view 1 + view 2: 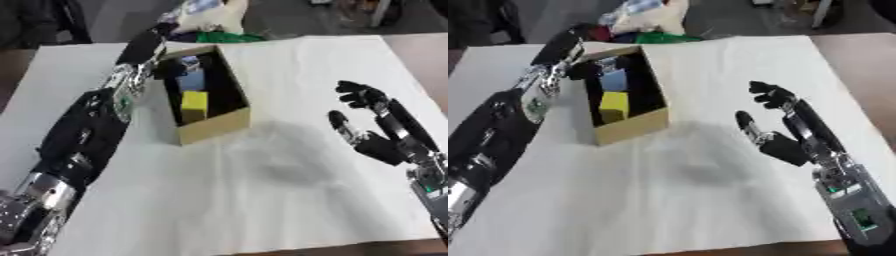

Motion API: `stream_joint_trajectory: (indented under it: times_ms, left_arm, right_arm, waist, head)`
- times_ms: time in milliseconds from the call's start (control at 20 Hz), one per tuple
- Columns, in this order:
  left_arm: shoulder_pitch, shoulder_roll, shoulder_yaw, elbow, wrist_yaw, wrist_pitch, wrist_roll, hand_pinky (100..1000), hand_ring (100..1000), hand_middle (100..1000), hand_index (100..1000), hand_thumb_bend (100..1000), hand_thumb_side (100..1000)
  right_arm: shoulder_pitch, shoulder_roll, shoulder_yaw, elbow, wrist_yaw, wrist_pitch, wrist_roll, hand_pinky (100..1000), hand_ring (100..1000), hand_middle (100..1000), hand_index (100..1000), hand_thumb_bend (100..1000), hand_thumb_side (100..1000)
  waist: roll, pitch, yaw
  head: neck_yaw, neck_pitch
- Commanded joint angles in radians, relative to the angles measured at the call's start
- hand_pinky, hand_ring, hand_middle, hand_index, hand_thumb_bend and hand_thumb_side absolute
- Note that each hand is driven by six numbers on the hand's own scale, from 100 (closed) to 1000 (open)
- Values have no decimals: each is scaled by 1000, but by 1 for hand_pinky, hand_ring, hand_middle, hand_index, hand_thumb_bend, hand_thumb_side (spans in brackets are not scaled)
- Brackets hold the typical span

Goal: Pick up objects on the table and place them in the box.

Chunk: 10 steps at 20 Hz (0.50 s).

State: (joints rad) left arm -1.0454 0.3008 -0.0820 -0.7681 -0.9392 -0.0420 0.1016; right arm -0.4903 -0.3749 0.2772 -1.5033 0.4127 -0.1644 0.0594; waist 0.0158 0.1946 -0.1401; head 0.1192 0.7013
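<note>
A table [262, 200] fills most of the view, and a box [213, 125] stands on it left of the middle, toward the far side, its long axis running near to far and slightly askew. Inside the box, one block [194, 106] sits at the near end and another block [192, 79] lies just behind it, farther in. The left arm [87, 130] stretches from the near left corner along the box's left side, and the left hand [166, 67] reaches over the box's far left rim. The right hand [776, 125] hovers over the table well to the right of the box. Beyond the table's far edge, behind the box, lies a heap of things [206, 22].
</note>
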Motion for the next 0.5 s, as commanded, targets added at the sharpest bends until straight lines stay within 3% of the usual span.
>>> stream_joint_trajectory:
  times_ms: [50,500]
  left_arm:
    - [-6,41,-4,-91,53,-29,13,866,896,844,967,660,1000]
    - [145,122,-55,-311,189,-158,56,831,867,805,957,448,957]
  right_arm:
    - [-6,-10,-13,-7,-6,2,-4,815,837,852,961,269,812]
    - [8,-8,-31,-17,-5,7,-35,811,834,849,958,260,807]
  waist:
    - [-5,-18,6]
    - [-7,-24,40]
  head:
    - [-6,-6]
    - [-23,-1]
